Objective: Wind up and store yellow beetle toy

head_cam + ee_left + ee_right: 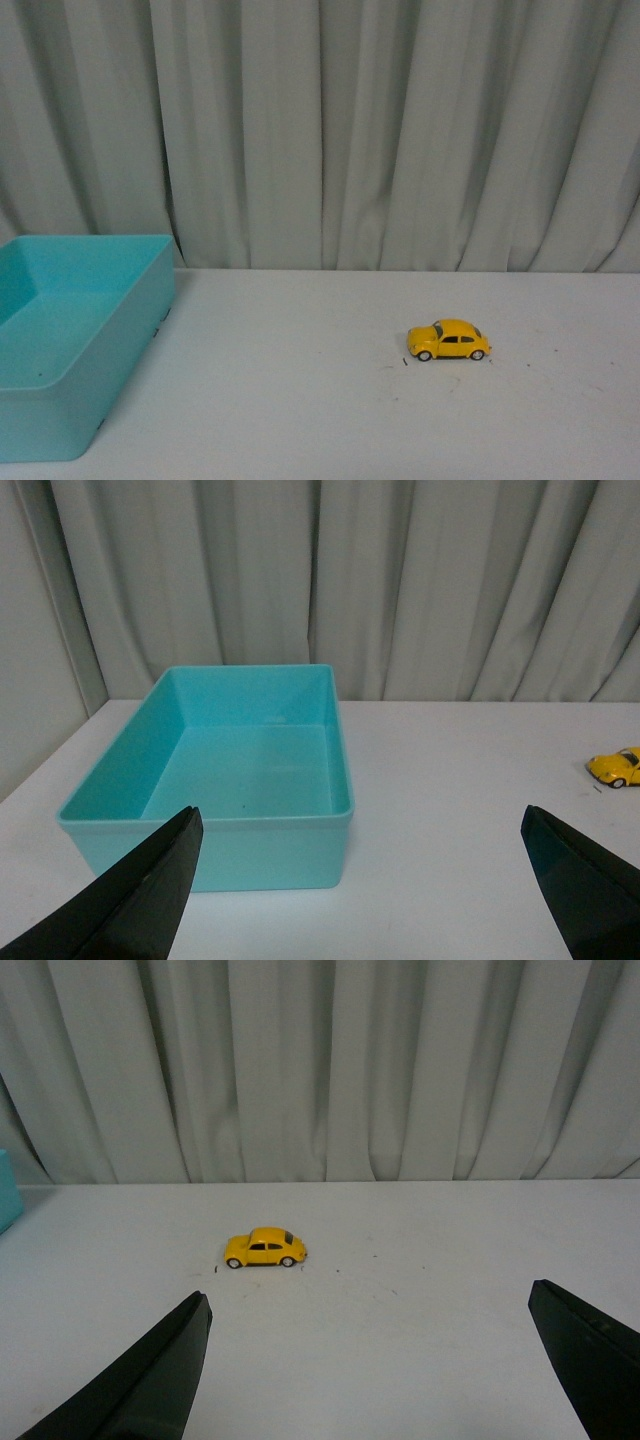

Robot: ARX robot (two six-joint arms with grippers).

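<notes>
Left tool: both dark fingers show at the lower corners of the left wrist view, spread wide, with nothing between them. Right tool: same condition, fingers set wide apart and holding nothing, poised above bare counter. Neither arm shows in the front view. The counter is plain white with a few small dark specks. A teal bin sits at the far left corner of the counter, rectangular and open-topped, with nothing visible inside; the left wrist view looks straight into it, and only a sliver of its wall reaches the right wrist view. The yellow beetle toy stands right of the counter's middle and well apart from the bin, upright on all four wheels and side-on to the front camera. It is free of both tools. The right wrist view has it ahead of the spread fingers with clear counter between; the left wrist view catches it only at the frame edge, partly cut off. One dark speck lies just beside its left end. A pale grey pleated curtain hangs along the far edge of the counter and fills the background.
</notes>
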